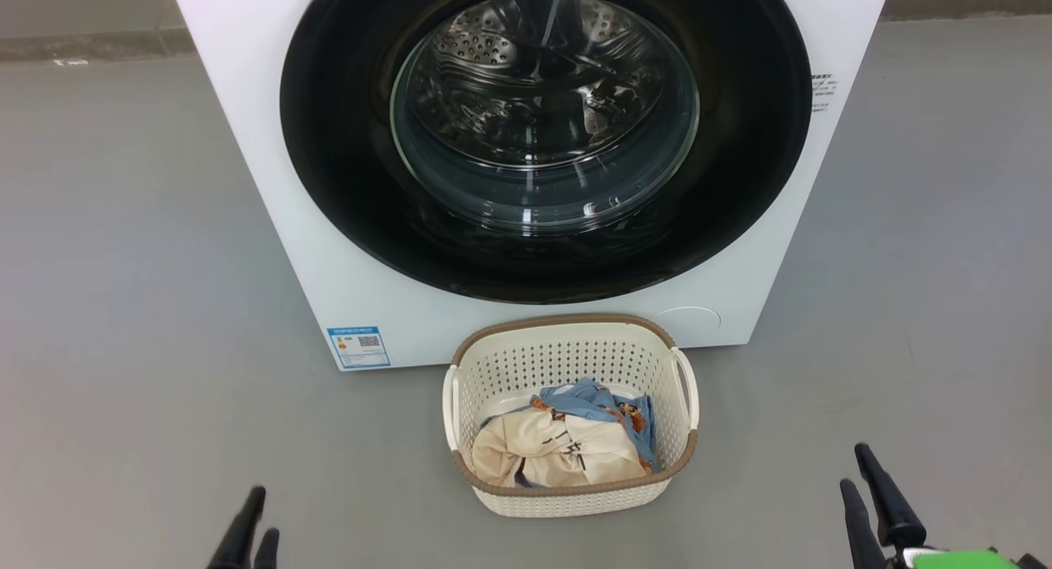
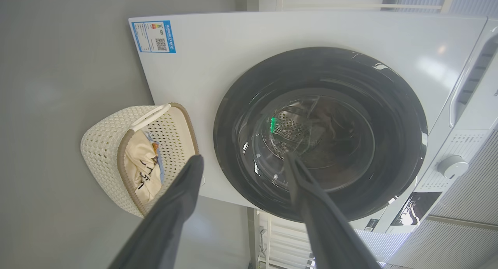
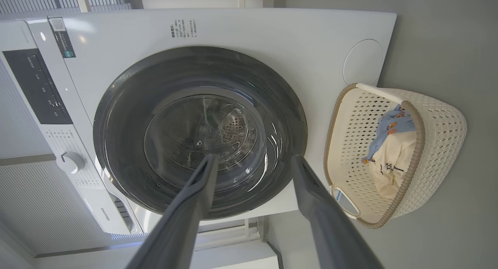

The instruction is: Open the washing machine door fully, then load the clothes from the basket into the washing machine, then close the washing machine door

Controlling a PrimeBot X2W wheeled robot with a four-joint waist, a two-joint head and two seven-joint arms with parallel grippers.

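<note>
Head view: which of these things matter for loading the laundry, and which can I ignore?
Job: washing machine, washing machine door (shut), basket, cream garment, light blue garment.
Ignore: blue label sticker, round cover on the machine's lower corner, grey floor.

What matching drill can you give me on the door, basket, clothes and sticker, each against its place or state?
Things:
1. door
2. basket
3. clothes
4. sticker

Places or states:
a. in the basket
b. shut
c. on the floor, in front of the washer
d. low on the washer's front, at the left in the head view

Pairs: 1-b, 2-c, 3-a, 4-d
</note>
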